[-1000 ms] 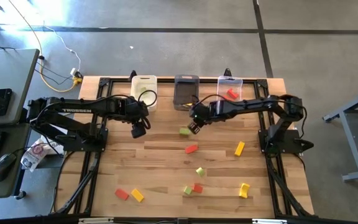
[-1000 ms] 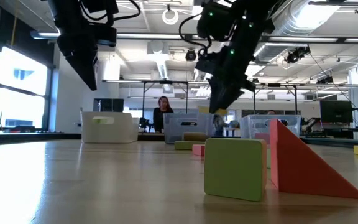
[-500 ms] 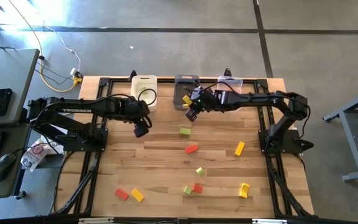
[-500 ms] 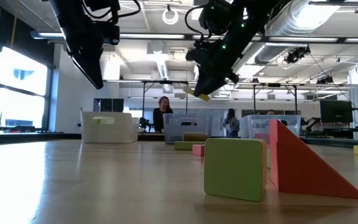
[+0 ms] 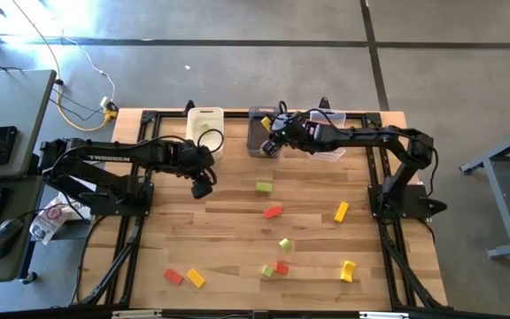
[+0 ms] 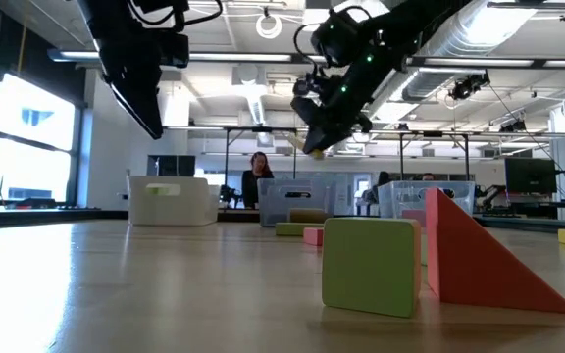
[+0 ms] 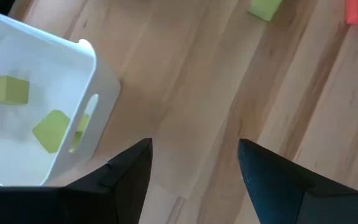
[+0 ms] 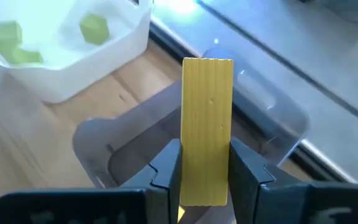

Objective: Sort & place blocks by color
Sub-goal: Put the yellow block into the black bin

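My right gripper is shut on a yellow bar and hangs above the dark grey bin at the table's far edge. To the left of that bin stands the white bin, with three light green blocks in it. My left gripper hovers open over bare wood just in front of the white bin, with nothing between its fingers. Red, yellow and green blocks lie scattered on the table, among them a green one and a red one. My right gripper pinches the yellow bar between its two fingers, on the bar's two long sides at its near end. The rest of the bar sticks out ahead beyond the fingertips. The fingers slant down from the table's right. The bar is lifted clear, over the dark grey bin.
The clear bin stands to the right of the grey one, partly under my right arm. Loose blocks lie at the middle and near side: yellow, green, yellow, red. In the low view a green block and a red wedge stand close.
My right gripper has carried the yellow bar from above the table's middle toward the far edge and a little to the left, ending over the dark grey bin. It has tipped up toward level and stayed shut on the bar.
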Tool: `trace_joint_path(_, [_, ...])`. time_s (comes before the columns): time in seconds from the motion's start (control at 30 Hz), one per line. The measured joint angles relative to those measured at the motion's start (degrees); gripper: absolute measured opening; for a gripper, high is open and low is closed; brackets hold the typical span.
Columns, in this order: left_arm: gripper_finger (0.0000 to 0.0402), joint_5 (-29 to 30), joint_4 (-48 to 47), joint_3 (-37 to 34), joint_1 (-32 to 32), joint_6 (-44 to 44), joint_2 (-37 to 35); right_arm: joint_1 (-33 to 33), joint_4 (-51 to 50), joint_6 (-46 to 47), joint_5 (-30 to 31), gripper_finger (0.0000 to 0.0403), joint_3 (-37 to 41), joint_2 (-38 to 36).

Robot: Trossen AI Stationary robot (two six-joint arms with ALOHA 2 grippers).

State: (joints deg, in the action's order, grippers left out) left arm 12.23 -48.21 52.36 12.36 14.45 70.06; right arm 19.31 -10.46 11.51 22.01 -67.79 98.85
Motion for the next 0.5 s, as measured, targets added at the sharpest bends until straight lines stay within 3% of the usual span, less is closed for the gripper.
trace_joint_path(0.17, [0.0225, -1.0, -0.5, 0.0, -2.8, 0.0, 0.0, 2.1, 0.3, 1.5, -5.5, 0.0075, 0.0, 2.9])
trace_joint_path(0.5, [0.0225, -3.3, -2.9, 0.0, -8.9, 0.2, 0.0, 2.5, 0.0, 4.6, -8.4, 0.0076, 0.0, 4.3])
